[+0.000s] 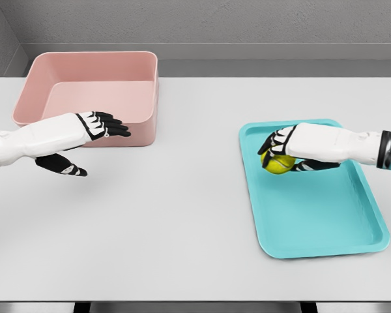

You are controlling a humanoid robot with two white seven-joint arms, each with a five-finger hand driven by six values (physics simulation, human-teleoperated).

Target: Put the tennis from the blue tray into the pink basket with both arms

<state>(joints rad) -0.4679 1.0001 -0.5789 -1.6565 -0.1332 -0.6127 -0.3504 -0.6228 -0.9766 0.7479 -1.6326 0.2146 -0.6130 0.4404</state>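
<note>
On the white table (182,215), the pink basket (91,85) sits toward ten o'clock and the blue tray (326,215) toward four o'clock, well apart. The left hand (85,140) hovers just in front of the basket's near wall — fingers spread, holding nothing. At the tray's far end, the right hand (293,147) is curled around the yellow tennis ball (279,163) — fingers over its top, thumb beneath.

Far left: a pink plastic rectangular basket (91,91) is set on the grey flat table (182,215).
Right: a blue plastic rectangular tray (319,215) is laid nearer.
In tray: a yellow round tennis ball (278,163), at the far left end.
</note>
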